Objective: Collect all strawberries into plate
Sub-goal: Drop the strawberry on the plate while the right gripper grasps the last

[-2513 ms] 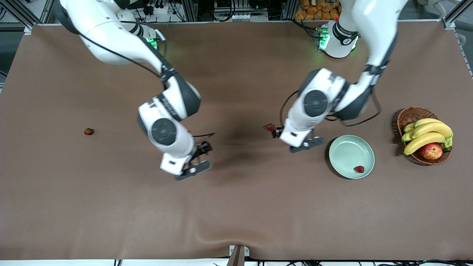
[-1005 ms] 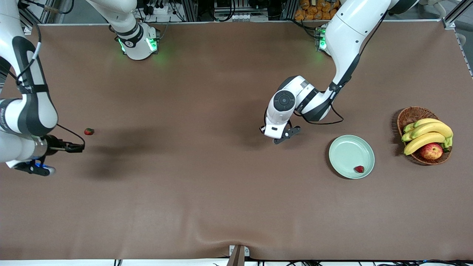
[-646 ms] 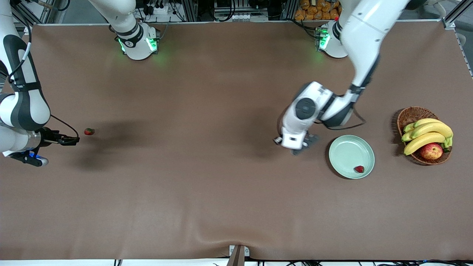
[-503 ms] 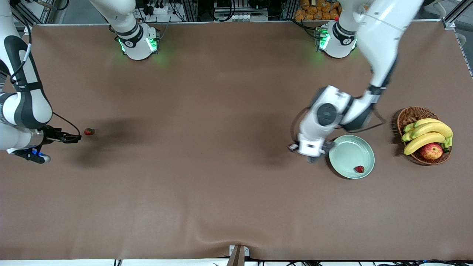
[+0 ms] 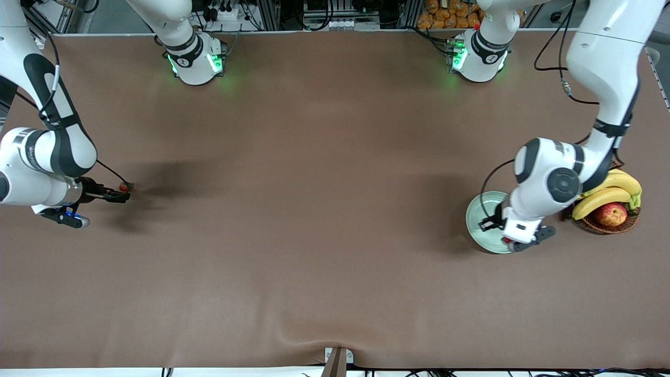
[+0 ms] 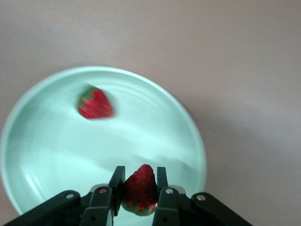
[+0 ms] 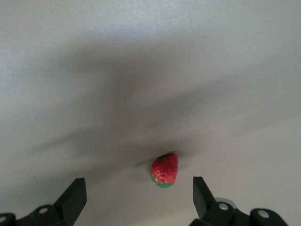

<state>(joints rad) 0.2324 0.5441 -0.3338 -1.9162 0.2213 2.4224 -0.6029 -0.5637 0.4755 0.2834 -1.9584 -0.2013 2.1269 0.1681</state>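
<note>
Left wrist view, left gripper (image 6: 139, 200) pinching strawberry (image 6: 140, 189) over plate (image 6: 188, 136) (right gripper (image 7: 139, 197) spread wide).

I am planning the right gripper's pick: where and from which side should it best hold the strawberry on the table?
Probably across the red body of the strawberry, coming from above. It lies on its side on the table, so its flanks are free, and it already lies below the open fingers of the right gripper.
</note>
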